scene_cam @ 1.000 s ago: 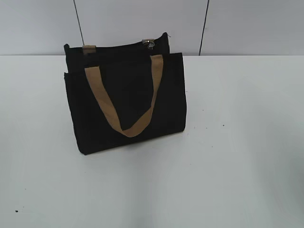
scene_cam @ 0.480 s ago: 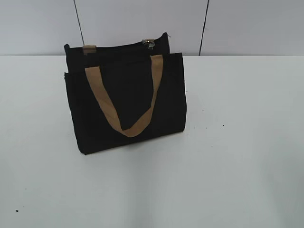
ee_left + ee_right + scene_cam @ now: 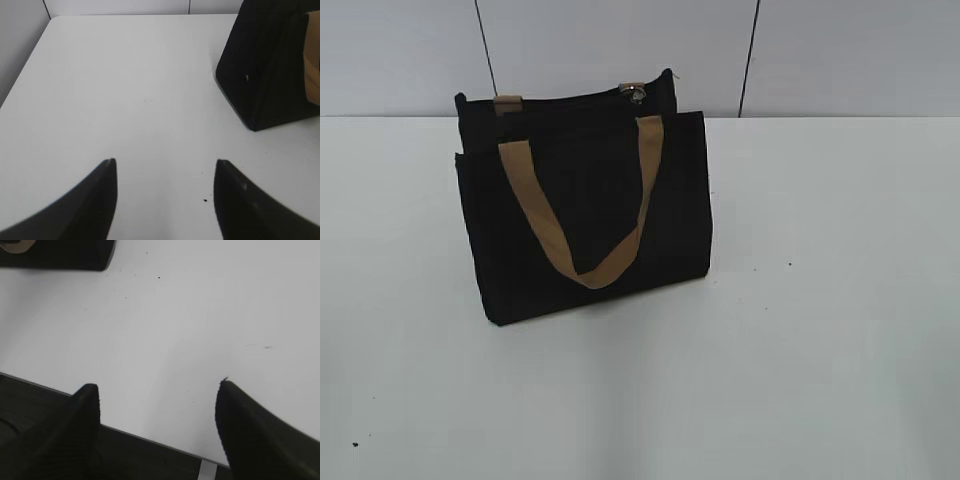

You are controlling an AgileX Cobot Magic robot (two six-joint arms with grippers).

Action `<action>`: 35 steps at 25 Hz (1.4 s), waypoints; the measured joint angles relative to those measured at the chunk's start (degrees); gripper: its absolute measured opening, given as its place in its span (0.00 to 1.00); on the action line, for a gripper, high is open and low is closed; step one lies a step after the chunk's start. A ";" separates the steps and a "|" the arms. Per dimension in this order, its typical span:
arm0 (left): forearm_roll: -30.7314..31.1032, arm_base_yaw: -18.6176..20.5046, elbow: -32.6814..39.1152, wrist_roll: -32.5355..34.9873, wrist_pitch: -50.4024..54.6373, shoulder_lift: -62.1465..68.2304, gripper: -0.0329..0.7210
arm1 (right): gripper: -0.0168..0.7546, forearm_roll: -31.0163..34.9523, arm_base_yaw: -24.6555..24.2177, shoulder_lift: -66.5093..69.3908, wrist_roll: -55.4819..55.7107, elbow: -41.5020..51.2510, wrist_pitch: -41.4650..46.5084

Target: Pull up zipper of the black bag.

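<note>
Black bag (image 3: 585,215) stands upright on the white table (image 3: 820,350), its zipper (image 3: 634,92) pull at the top right end. Left gripper (image 3: 165,172) and right gripper (image 3: 157,390) hover apart, jaws spread, holding nothing.

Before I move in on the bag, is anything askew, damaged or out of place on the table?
Nothing damaged or spilled. The black bag stands on the white table leaning a little, its base line slanted, with one tan handle hanging down its front. The silver zipper pull sits near the top's right end. Both grippers are open, clear of it.
</note>
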 joint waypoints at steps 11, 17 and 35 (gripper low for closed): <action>-0.95 0.00 0.00 0.04 -0.11 -0.11 0.66 | 0.73 0.93 0.00 -7.77 1.41 0.23 0.62; -1.02 0.00 0.00 0.04 -0.18 -0.20 0.66 | 0.73 2.17 -1.24 -7.77 1.54 0.23 0.67; -0.40 -5.14 0.00 0.04 -0.20 -0.20 0.66 | 0.73 4.05 -16.44 -7.77 1.54 0.23 0.67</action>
